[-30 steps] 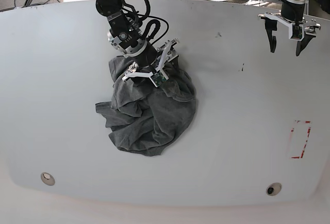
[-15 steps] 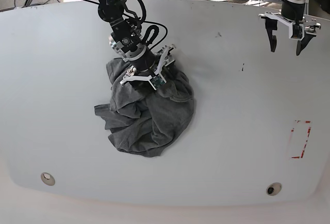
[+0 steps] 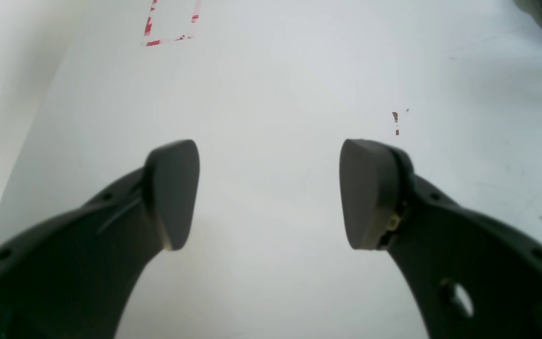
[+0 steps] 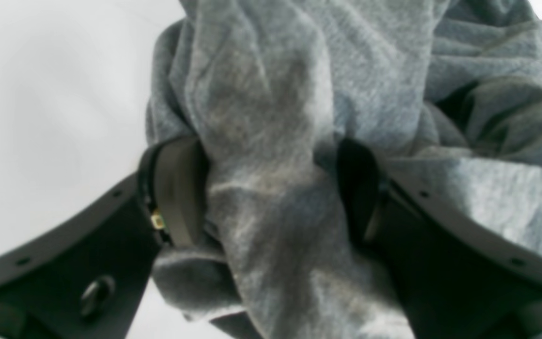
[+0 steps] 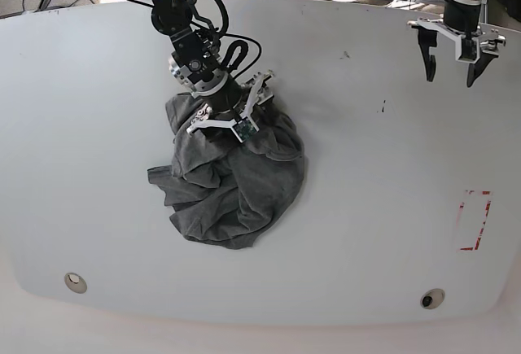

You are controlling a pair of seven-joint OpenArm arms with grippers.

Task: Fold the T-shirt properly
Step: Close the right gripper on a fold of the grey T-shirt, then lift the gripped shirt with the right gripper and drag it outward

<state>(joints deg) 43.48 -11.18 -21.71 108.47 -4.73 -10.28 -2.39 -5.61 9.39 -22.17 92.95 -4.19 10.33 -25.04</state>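
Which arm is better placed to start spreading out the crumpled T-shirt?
The right. The right gripper is down on the T-shirt, a fabric ridge between its fingers in its wrist view. The left gripper hangs open over bare table, far from the shirt.

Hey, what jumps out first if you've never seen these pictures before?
A crumpled dark grey T-shirt heaped left of centre on the white table, with the right pincer pressed into its top, a fold bunched between its fingers. Far off at the table's back corner, the left pincer hangs open and empty.
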